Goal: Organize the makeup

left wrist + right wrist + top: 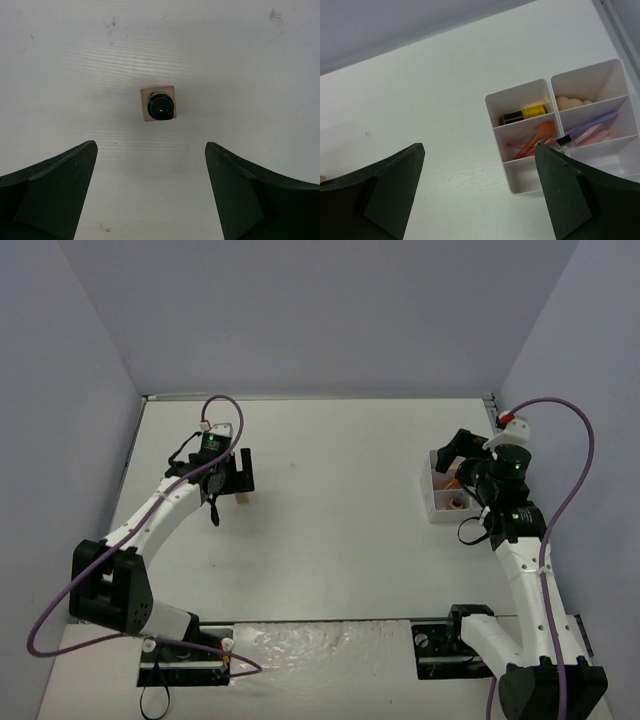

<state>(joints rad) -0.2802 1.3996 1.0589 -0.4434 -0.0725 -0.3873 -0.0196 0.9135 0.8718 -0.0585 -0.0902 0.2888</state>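
Observation:
A tan bottle with a dark cap [160,103] stands upright on the white table, alone, and shows in the top view [243,498] too. My left gripper [151,157] is open and empty, hovering above and just short of it [228,475]. My right gripper [479,150] is open and empty beside the white tray [520,182], over its left edge in the top view [453,455]. The tray holds a gold-black lipstick tube [522,114], peach sponges [571,102], pink and orange sticks [536,139], a lilac stick [594,125] and a small dark-capped bottle [564,141].
The tray [430,502] sits at the table's right side near the right wall. Grey walls enclose the table at the left, back and right. The arm bases and their cables are at the near edge.

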